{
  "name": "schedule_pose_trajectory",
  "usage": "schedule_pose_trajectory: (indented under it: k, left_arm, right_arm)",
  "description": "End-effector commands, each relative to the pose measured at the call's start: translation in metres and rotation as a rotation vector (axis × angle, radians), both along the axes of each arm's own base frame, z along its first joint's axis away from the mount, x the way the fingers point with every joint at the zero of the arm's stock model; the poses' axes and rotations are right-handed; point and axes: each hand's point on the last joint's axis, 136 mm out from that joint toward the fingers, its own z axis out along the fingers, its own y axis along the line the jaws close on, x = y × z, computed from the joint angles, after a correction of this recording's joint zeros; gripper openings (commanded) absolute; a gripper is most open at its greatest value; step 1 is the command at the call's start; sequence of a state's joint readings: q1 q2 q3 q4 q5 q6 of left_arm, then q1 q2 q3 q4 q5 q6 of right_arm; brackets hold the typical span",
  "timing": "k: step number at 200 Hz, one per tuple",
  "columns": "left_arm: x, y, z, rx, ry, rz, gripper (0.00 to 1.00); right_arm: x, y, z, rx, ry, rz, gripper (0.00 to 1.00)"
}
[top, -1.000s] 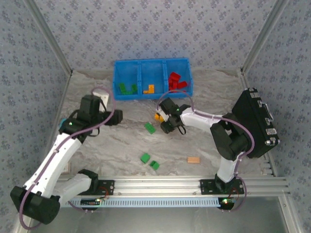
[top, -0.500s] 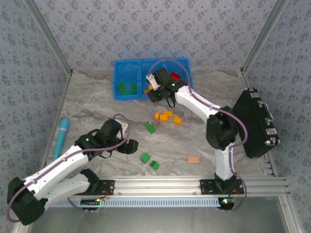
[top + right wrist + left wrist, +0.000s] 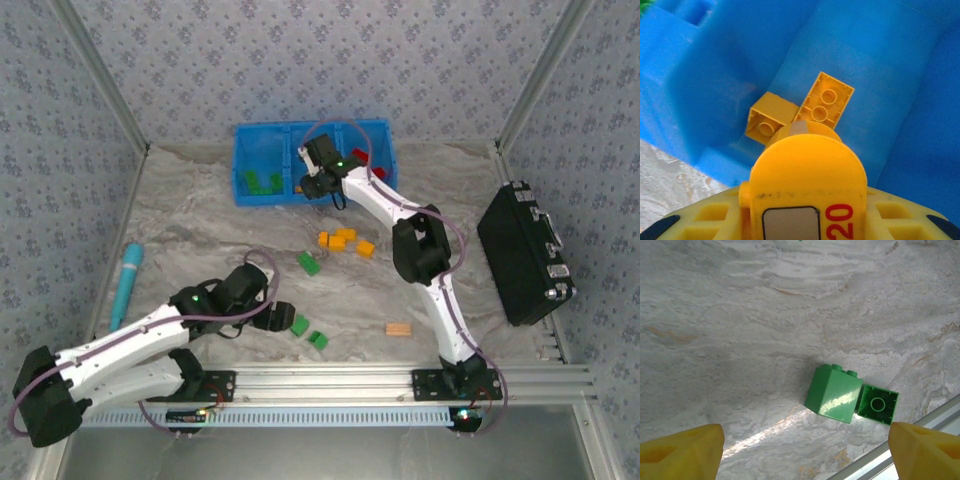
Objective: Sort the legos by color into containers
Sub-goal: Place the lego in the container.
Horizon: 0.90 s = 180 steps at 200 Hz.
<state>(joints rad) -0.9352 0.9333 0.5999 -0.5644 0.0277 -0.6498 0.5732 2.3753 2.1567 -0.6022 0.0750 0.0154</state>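
Two orange-yellow plastic bricks point(image 3: 822, 102) are being kept in the bright blue plastic bin's point(image 3: 262, 150) middle compartment; two green plastic bricks point(image 3: 833, 392) are being kept side by side outside it.

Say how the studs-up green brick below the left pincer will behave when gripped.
The green brick looks rigid, probably won't deform. Its glossy faces may slip. A push toward the second green brick beside it would likely shift both.

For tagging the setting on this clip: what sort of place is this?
Probably a lab test booth, not a home or shop: patterned walls close in a marble-look table, with two robot arms bolted to a metal rail at its near edge.
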Motion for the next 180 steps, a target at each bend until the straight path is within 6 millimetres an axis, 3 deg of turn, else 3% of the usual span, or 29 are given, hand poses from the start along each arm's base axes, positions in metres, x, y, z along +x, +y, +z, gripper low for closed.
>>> schedule_pose_trajectory:
  k: [1, 44, 82, 140, 180]
  left_arm:
    - [-0.002, -0.01, -0.005, 0.011, 0.014, -0.001, 0.85]
    - [-0.006, -0.017, -0.016, 0.076, 0.043, -0.027, 0.85]
    - [-0.007, -0.028, -0.023, 0.13, 0.048, -0.063, 0.85]
    - [-0.009, -0.041, -0.031, 0.166, 0.065, -0.103, 0.85]
    - [-0.016, -0.046, -0.046, 0.228, 0.079, -0.13, 0.85]
  right_arm:
    - [0.007, -0.003, 0.001, 0.025, 0.007, -0.032, 0.43]
    - [0.008, -0.005, -0.006, 0.036, 0.026, -0.031, 0.51]
    - [0.009, 0.003, 0.005, 0.071, -0.018, -0.011, 0.64]
    - [-0.001, 0.003, 0.038, 0.114, -0.08, 0.022, 0.7]
    - [-0.013, -0.003, 0.082, 0.158, -0.148, 0.03, 0.72]
